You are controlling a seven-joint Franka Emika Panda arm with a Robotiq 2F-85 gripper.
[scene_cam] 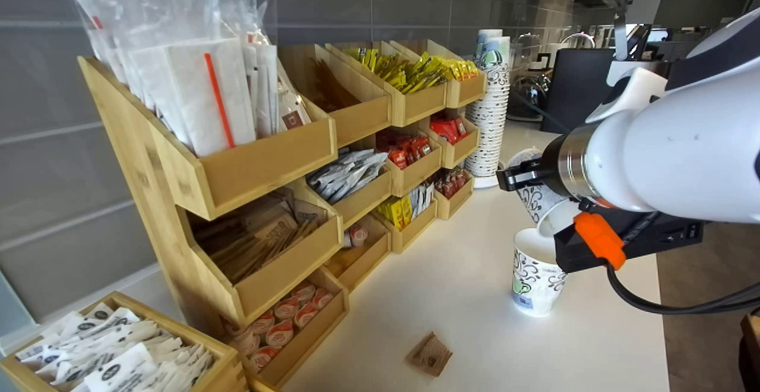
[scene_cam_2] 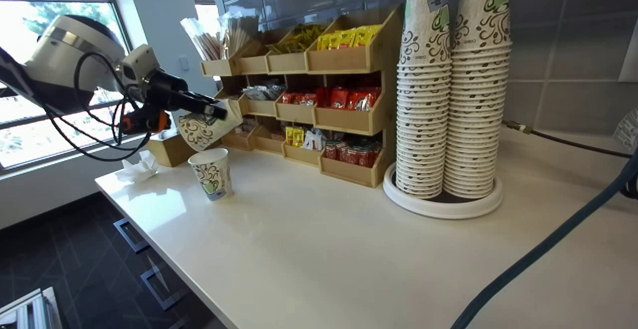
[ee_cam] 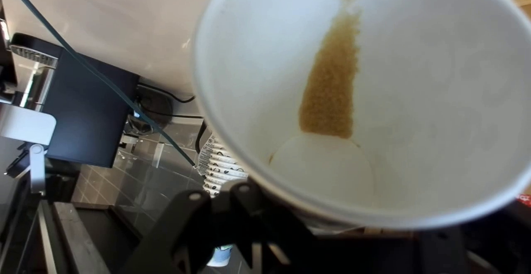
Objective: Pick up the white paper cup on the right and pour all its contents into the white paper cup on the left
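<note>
My tool pinches the tipped cup, brown grains inside, over the standing cup. Maybe their rims touch.

The tilted cup is paper, the counter glossy, the rack wooden.

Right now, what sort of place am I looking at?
Probably a self-serve coffee station, perhaps in an office or other shared workplace: two tall stacks of paper cups stand beside a wooden rack holding packets and small lidded tubs.
</note>
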